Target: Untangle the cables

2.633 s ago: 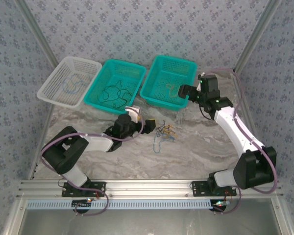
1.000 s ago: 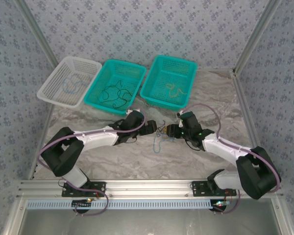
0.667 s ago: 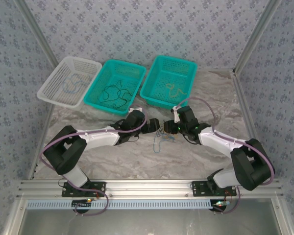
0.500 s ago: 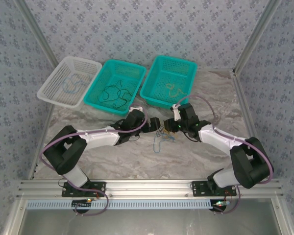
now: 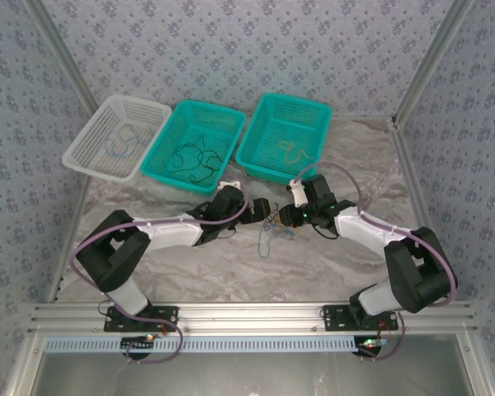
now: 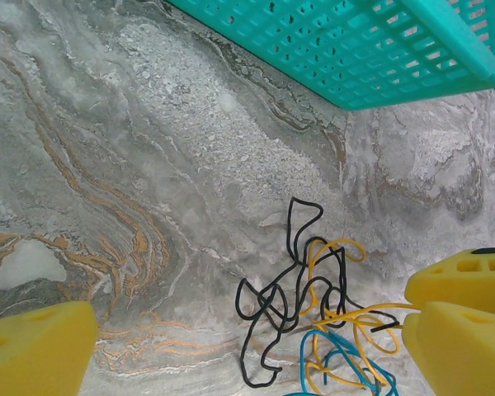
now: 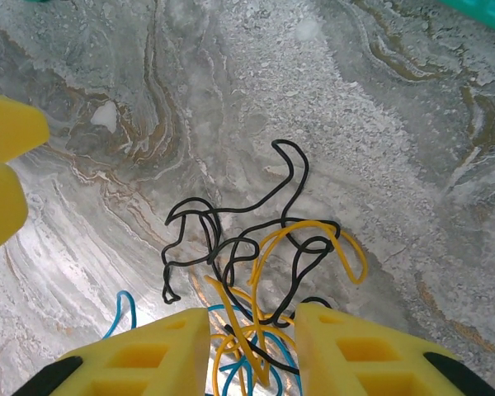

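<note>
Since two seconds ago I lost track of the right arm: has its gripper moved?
Yes. The right gripper went from the right teal basket's front rim down to the cables on the table.

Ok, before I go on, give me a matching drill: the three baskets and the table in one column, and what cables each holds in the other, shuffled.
Column one:
1. white basket
2. middle teal basket
3. right teal basket
4. table

Column two:
A. black cables
B. tangle of black, yellow and blue cables
C. blue cable
D. yellow cable

Pairs: 1-C, 2-A, 3-D, 4-B
</note>
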### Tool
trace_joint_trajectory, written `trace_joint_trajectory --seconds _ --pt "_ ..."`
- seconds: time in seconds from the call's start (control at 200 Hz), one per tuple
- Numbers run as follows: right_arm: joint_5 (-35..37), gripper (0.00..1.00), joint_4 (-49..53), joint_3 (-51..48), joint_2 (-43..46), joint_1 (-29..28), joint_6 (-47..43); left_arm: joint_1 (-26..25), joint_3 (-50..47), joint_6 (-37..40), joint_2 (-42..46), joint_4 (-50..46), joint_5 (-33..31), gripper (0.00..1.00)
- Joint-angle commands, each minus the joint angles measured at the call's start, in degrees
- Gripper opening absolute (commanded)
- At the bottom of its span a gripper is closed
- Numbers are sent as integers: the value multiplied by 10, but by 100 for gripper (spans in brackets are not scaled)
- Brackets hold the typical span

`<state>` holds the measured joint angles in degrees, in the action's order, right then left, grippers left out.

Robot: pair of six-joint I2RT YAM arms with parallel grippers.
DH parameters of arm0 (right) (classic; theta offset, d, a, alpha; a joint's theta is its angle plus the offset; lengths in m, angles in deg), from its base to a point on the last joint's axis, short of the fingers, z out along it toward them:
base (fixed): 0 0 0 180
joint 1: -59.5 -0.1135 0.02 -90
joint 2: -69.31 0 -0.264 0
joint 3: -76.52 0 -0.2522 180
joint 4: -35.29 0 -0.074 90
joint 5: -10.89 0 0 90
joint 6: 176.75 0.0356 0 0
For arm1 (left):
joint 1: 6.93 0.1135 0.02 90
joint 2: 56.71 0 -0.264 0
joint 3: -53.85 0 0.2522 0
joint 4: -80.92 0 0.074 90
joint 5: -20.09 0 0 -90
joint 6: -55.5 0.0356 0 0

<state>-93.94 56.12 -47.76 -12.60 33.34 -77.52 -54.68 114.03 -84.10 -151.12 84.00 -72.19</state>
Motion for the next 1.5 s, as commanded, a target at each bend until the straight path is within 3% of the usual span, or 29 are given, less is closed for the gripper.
trace_joint_trajectory --seconds 0.0,0.315,0.59,0.765,1.004,1.134,1.399,1.494 --pt "-13 33 -1 22 -16 4 -14 -4 -7 -5 -2 15 -9 99" --pt "-17 18 -20 17 -21 9 4 -3 -4 5 -2 18 -2 99" --pt "-22 0 -32 5 -1 4 -16 2 -41 48 0 139 58 99" --pt "-29 0 -31 5 6 -2 -13 24 -62 72 1 186 84 99" --pt "-25 0 -33 8 19 -9 29 29 -63 209 21 160 90 99" --pt "-41 0 -7 24 21 -13 34 37 -69 246 34 168 104 99" --pt "-61 0 0 31 59 -13 69 63 -118 286 49 263 154 99" --pt "-72 0 10 34 74 -12 49 63 -113 333 59 246 194 100"
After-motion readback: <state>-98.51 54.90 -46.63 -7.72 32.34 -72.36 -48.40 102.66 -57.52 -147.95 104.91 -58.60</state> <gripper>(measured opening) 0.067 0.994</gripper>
